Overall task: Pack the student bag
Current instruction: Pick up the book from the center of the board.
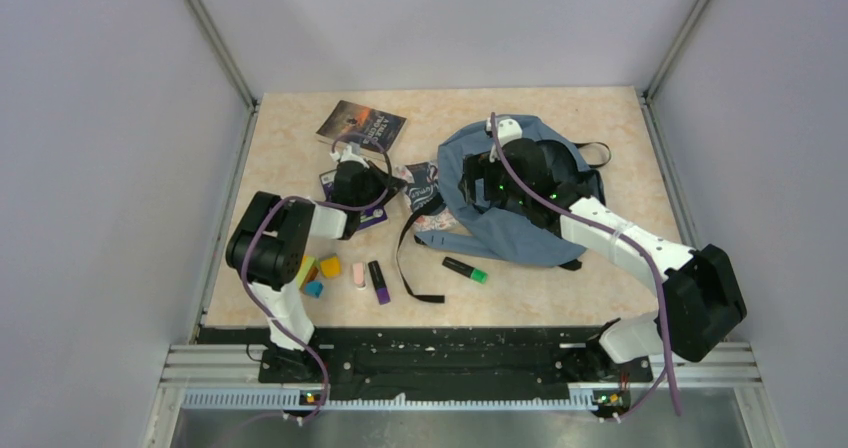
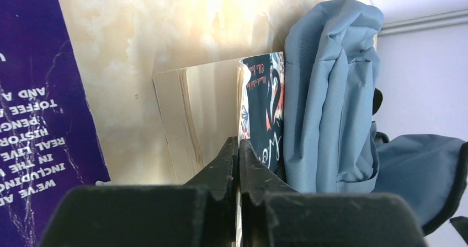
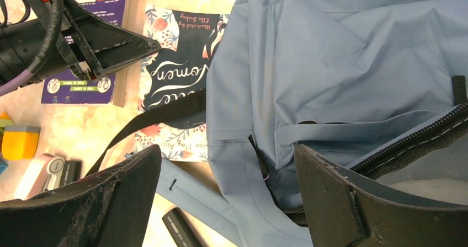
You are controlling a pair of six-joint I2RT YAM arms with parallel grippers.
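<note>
A soft slate-blue student bag (image 1: 510, 233) lies slumped on the bench's (image 1: 600, 108) right half, its black-zippered top gaping open, one black strap (image 1: 402, 258) trailing loose toward the near edge.

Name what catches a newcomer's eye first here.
The slate-blue student bag sprawls right of centre in the top view, and the right gripper hangs wide open above its unzipped mouth. Just left of it, the left gripper is pinched shut on the edge of a floral book lying right against the bag.
</note>
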